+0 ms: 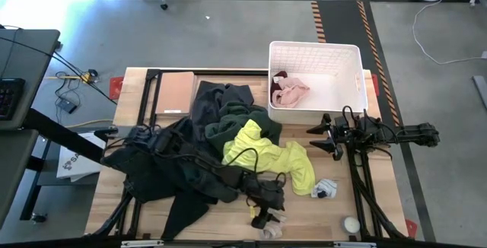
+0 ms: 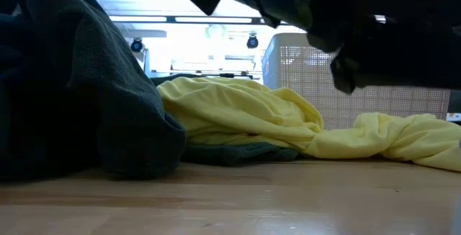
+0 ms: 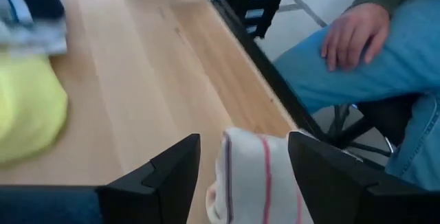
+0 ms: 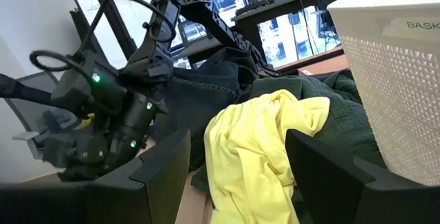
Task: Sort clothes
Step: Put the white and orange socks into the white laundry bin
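Note:
A heap of clothes lies on the table: black and dark grey garments (image 1: 163,164), a dark green one (image 1: 232,122) and a neon yellow one (image 1: 270,155), which also shows in the low view (image 2: 238,112). My left gripper (image 1: 266,222) is open at the near edge, its fingers on either side of a white sock with red stripes (image 3: 258,176). My right gripper (image 1: 318,140) is open and empty beside the white basket (image 1: 358,58), pointing at the heap. A pale pink garment (image 1: 291,92) and a maroon one (image 1: 278,75) lie in the basket. My left gripper (image 3: 244,140) stands with its open fingers on either side of the striped sock, which lies on the table near its front edge. The sock's side (image 3: 292,183) is close against one finger (image 3: 330,176). I cannot tell whether they touch.
A second white sock (image 1: 324,189) and a small white roll (image 1: 351,224) lie at the near right. A tan board (image 1: 175,92) lies at the far left. A person sits just past the near edge, a hand (image 3: 357,31) on a knee.

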Available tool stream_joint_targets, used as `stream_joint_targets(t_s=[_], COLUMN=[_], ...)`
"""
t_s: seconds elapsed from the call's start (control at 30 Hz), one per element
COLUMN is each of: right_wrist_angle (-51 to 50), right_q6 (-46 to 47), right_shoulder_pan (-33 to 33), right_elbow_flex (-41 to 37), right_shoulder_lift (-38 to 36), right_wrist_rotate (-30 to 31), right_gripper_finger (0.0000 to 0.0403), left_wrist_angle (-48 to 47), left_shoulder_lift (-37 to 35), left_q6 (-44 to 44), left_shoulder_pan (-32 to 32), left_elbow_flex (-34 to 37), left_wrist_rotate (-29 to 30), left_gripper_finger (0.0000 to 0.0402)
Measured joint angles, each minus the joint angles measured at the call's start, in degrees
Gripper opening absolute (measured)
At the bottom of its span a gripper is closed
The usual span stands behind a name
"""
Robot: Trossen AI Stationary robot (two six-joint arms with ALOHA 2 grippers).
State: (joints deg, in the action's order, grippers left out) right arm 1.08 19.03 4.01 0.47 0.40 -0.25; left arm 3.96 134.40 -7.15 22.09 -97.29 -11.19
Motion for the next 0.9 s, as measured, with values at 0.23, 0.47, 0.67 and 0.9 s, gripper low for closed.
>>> stream_joint_targets(t_s=[0.23,0.47,0.67,0.9], right_wrist_angle=[0.00,0.00,0.01,0.02], right_q6=[0.00,0.00,0.02,0.00], right_shoulder_pan=[0.02,0.00,0.02,0.00], right_elbow_flex=[-0.01,0.00,-0.01,0.00], right_shoulder_lift=[0.00,0.00,0.00,0.00], right_wrist_rotate=[0.00,0.00,0.00,0.02], right_gripper_finger=[0.0238,0.0238,0.0238,0.0238], left_wrist_angle=[-4.23,-7.73,-10.29,-12.61], left_shoulder_lift=[3.18,3.27,0.00,-8.78], left_q6=[-5.62,-4.53,-0.97,14.13], left_shoulder_pan=[0.06,0.22,-0.96,-4.50], left_elbow_flex=[-1.05,-1.21,-0.83,-0.90], left_wrist_rotate=[-0.40,-0.77,-0.62,16.62], left_gripper_finger=[0.0210,0.0126,0.0016,0.0015])
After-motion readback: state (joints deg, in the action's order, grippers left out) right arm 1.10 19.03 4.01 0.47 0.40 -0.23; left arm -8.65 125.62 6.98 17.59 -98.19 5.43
